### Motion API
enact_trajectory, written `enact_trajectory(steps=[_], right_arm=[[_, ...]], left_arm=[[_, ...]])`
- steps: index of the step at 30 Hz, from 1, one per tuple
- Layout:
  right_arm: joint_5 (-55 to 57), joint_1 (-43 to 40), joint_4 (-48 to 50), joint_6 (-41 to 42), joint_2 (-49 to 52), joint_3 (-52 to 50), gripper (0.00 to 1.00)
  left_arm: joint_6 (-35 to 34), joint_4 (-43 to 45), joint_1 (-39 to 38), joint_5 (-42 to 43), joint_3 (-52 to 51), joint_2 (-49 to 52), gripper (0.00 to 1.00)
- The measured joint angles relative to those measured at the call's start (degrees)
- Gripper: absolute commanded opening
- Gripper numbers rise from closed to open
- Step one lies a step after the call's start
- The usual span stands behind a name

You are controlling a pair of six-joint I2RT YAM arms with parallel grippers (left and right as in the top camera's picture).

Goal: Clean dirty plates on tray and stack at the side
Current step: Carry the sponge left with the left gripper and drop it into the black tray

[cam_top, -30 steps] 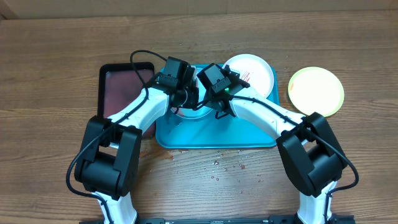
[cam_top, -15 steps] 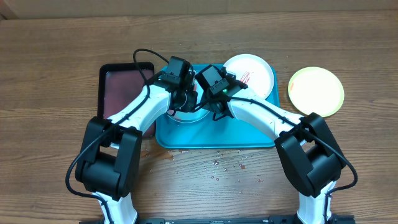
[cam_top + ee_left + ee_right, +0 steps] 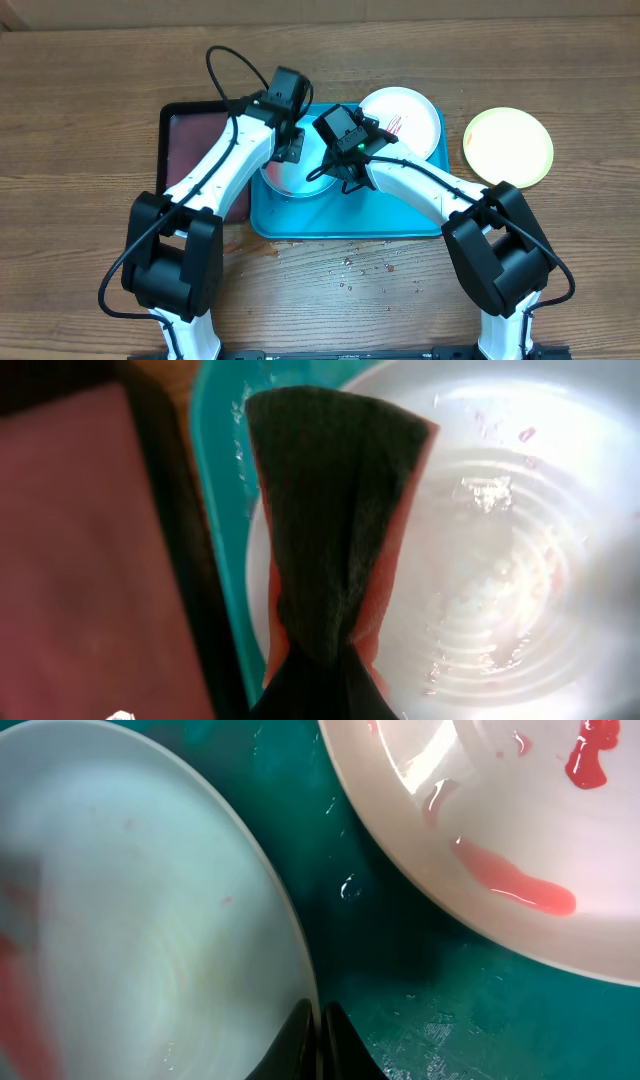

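The pale mint-blue plate [image 3: 300, 178] lies on the left half of the turquoise tray [image 3: 400, 215]; faint pink traces show in its wet middle [image 3: 490, 560]. My left gripper [image 3: 291, 148] is shut on a dark green and orange sponge [image 3: 330, 510], which hangs over the plate's far-left rim. My right gripper [image 3: 341, 176] is shut on the mint plate's right rim [image 3: 300, 990]. The white plate [image 3: 402, 120], smeared with red sauce [image 3: 520, 890], sits at the tray's back right corner. The yellow-green plate [image 3: 508, 146] lies on the table to the right of the tray.
A black tray with a dark reddish inside [image 3: 195, 145] stands against the turquoise tray's left side, also in the left wrist view [image 3: 90, 560]. Water drops and small red spots [image 3: 370, 265] dot the table in front of the tray.
My left gripper has moved with the sponge from the plate's middle to its far-left rim, uncovering the plate. My right gripper has stayed on the rim.
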Motion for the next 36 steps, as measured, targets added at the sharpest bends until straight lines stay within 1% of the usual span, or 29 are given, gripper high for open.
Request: enact_trajectory(steps=[7,11,14,16,18,22,24,30,33,35,36], right_arm=[[0.02,0.0,-0.04,0.0,0.0,0.0,0.04],[0.04,0.0,-0.17,-0.13,0.0,0.0,0.04],[0.04,0.0,-0.2,-0.59,0.0,0.0,0.04],[0.02,0.0,-0.22,-0.87,0.0,0.0,0.04],[0.07,0.0,-0.24,-1.07,0.0,0.0,0.04],[0.02,0.0,-0.28,-1.31,0.0,0.0,0.04],[0.04,0.0,-0.31,-1.33,0.0,0.0,0.04],[0.02,0.0,-0.52,-1.88,0.0,0.0,0.04],[0.02,-0.02,-1.05,-2.08,0.0,0.0,0.04],[0.02,-0.02,-1.42,-2.32,0.0,0.0,0.04],[0.04,0.0,-1.6,-2.45,0.0,0.0,0.04]], left_arm=[[-0.07,-7.56,0.02,-1.6,10.49,-0.22,0.04],[-1.11,-10.88,1.27,-3.96,11.96,-2.62,0.04],[-2.16,-14.8,4.66,-4.5,12.02,-4.59,0.04],[-2.91,-16.76,8.28,-4.39,12.11,-5.09,0.04],[-3.1,-17.18,11.87,-3.69,12.0,-5.11,0.04],[-4.37,-16.06,18.03,-1.38,9.03,-5.14,0.04],[-4.59,-15.06,19.56,-0.09,5.9,-5.14,0.04],[-5.75,-11.98,19.71,2.08,-3.74,-5.14,0.04],[-7.15,-10.91,19.67,2.73,-6.23,-5.14,0.04],[-7.61,-10.49,19.74,2.89,-6.88,-5.14,0.4],[-8.02,-10.45,19.74,2.91,-6.91,-5.14,0.53]])
